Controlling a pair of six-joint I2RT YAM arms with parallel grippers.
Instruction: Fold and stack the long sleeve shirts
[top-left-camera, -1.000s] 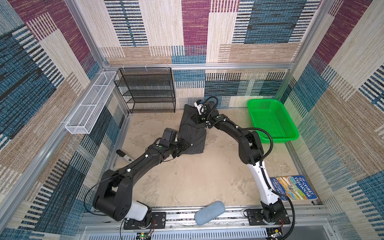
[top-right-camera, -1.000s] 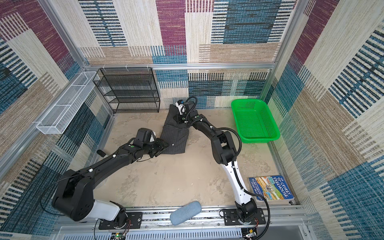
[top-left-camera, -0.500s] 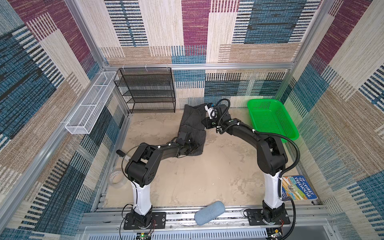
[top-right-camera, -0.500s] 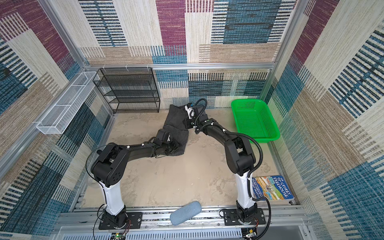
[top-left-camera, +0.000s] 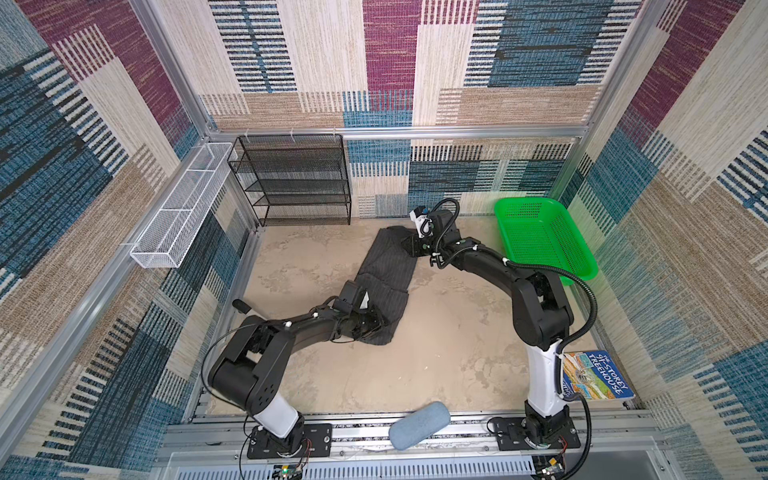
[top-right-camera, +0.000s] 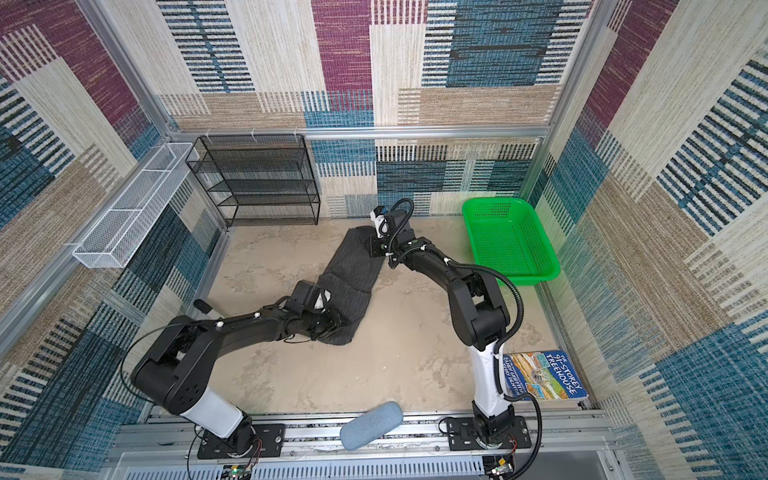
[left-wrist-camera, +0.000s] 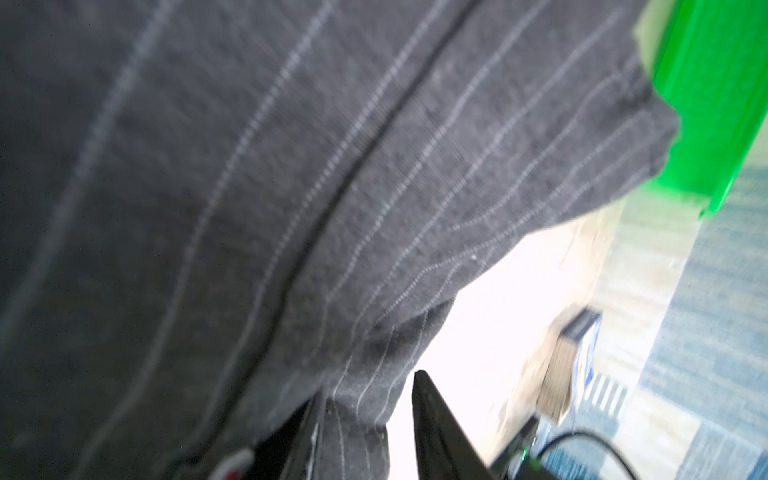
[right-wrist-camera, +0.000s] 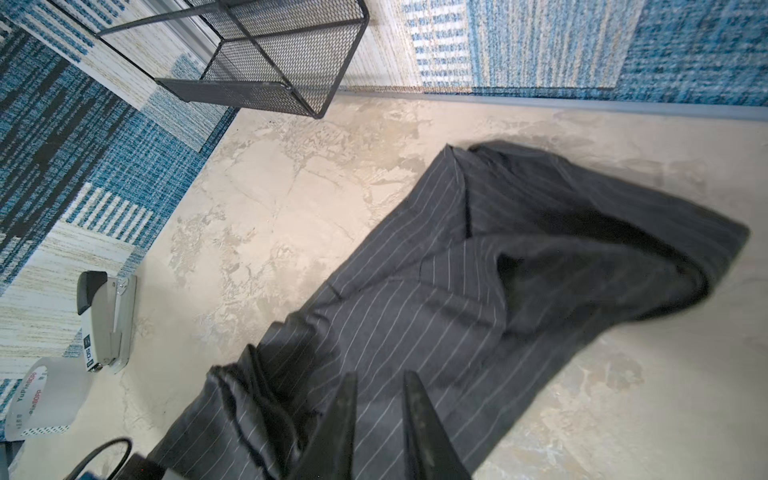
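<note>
One shirt (top-left-camera: 386, 274), dark grey with pale pinstripes, in both top views (top-right-camera: 353, 270). It lies on the tabletop (top-left-camera: 436, 332) near the basket (top-left-camera: 528, 201) without touching it, as a long bunched strip slanting away from the basket. Folds hide the collar, buttons and sleeves.

Right claw (top-left-camera: 409, 245): over the shirt end nearest the basket. In the right wrist view its fingers (right-wrist-camera: 419, 415) stand a narrow gap apart, and striped cloth (right-wrist-camera: 478, 291) shows through the gap with nothing pinched. Whether the tips touch the cloth cannot be told.

Left claw (top-left-camera: 365, 322): at the shirt end farthest from the basket, its tips lost against the dark cloth in both top views. The left wrist view is blurred. Cloth (left-wrist-camera: 291, 187) fills most of it and hangs between the parted fingers (left-wrist-camera: 436, 428), covering one of them. Whether it is gripped cannot be told.

Basket: only a green blur (left-wrist-camera: 715, 83) in the left wrist view.

One book (top-left-camera: 594, 374) past the basket's near end, partly behind the right arm (top-left-camera: 540, 316).

One stapler (right-wrist-camera: 106, 320) and one tape roll (right-wrist-camera: 45, 399), the roll cut off at the frame edge; both show in the right wrist view, the stapler also in both top views.
</note>
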